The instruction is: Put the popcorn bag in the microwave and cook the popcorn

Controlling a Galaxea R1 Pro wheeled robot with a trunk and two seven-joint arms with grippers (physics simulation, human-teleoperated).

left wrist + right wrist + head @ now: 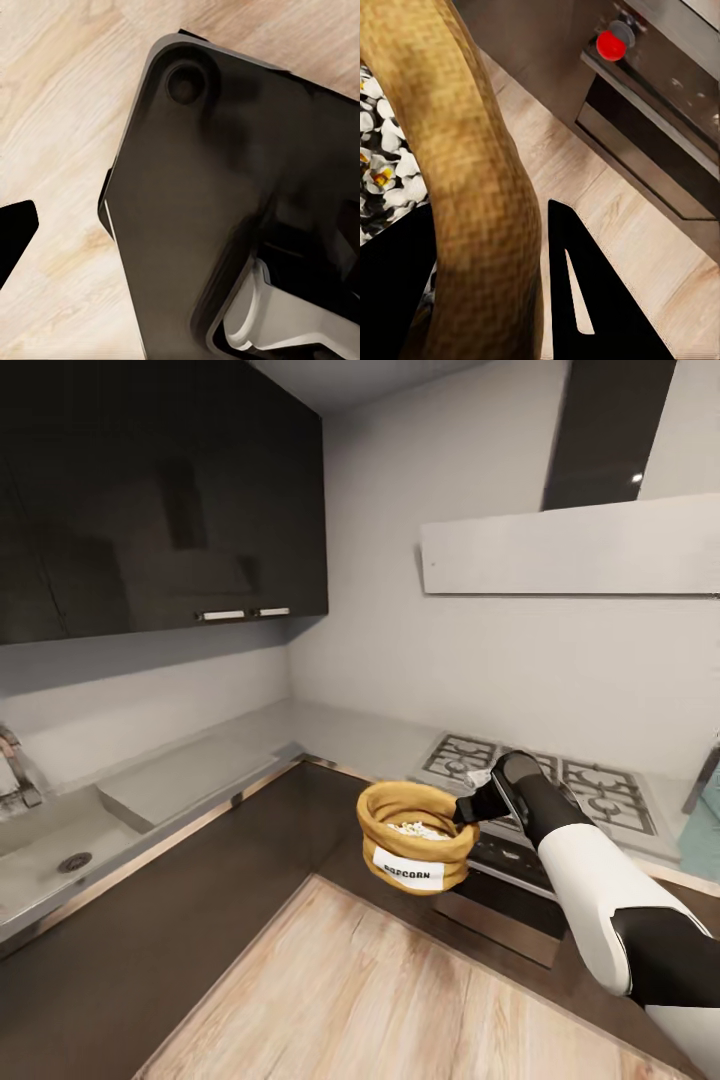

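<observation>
White right arm point(600, 890) reaches forward, right gripper point(466, 807) clamping popcorn bag point(417, 850) rim

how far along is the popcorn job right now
Done: the popcorn bag is off the countertop, lifted in the air in front of the hob. In hand: the right gripper pinches the bag's rolled rim; whitish popcorn already shows inside. Left: getting the bag into the microwave; only a mint-blue edge at far right may be it.
</observation>
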